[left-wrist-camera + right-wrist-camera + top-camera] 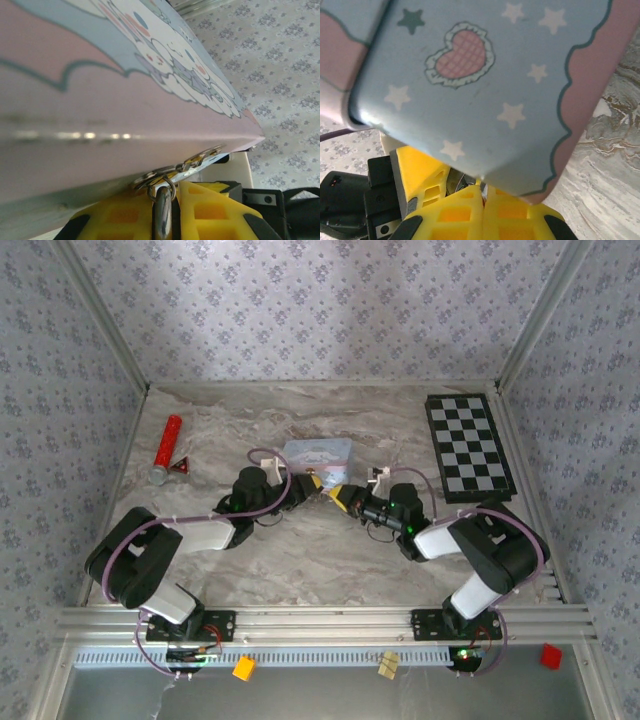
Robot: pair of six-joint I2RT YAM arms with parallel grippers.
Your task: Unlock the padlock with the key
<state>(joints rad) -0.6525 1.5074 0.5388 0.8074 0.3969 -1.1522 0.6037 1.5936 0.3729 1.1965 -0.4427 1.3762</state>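
Bringing key and lock together seems to be the step in hand. Both arms meet mid-counter [300, 560], about halfway between its left and right edges, just on the near side of the pale blue tin [320, 452]. The left gripper [308, 485] has its jaws clamped on a silvery bar with small rings, which I take for the padlock [162, 220] held by its shackle. The right gripper [345, 500] has its jaws pressed together on a thin sliver, apparently the key [479, 187]. The keyhole is hidden. Next, the tip must line up with the slot, slide in straight, then turn.
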